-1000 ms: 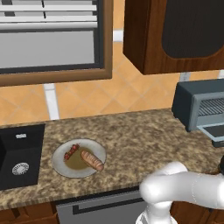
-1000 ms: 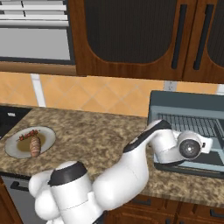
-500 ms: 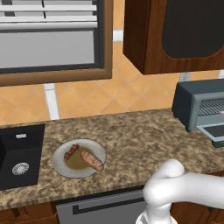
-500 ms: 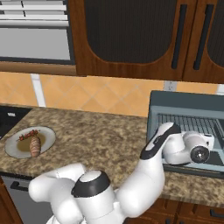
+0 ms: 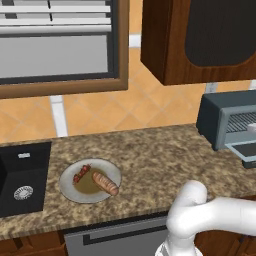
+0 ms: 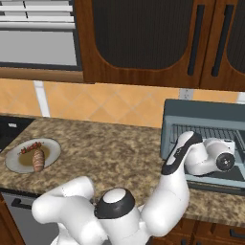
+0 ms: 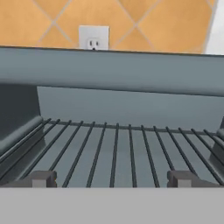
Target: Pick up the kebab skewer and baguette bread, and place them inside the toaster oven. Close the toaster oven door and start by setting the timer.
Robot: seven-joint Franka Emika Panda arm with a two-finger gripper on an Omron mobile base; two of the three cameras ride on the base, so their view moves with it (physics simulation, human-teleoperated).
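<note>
My hand has swung right and squared up on the toaster oven (image 6: 206,119) mouth, gripper (image 7: 112,179) wide open and empty over the bare wire rack (image 7: 118,151) (door down), while kebab skewer (image 5: 82,173) and baguette bread (image 5: 105,183) still sit on the plate (image 5: 67,189), unpicked.

A round grey plate (image 5: 70,190) lies on the speckled granite counter (image 5: 160,155), right of the black sink (image 5: 22,180). The boxy blue-grey toaster oven (image 5: 225,120) stands far right, beneath dark wooden cabinets (image 5: 200,40).
</note>
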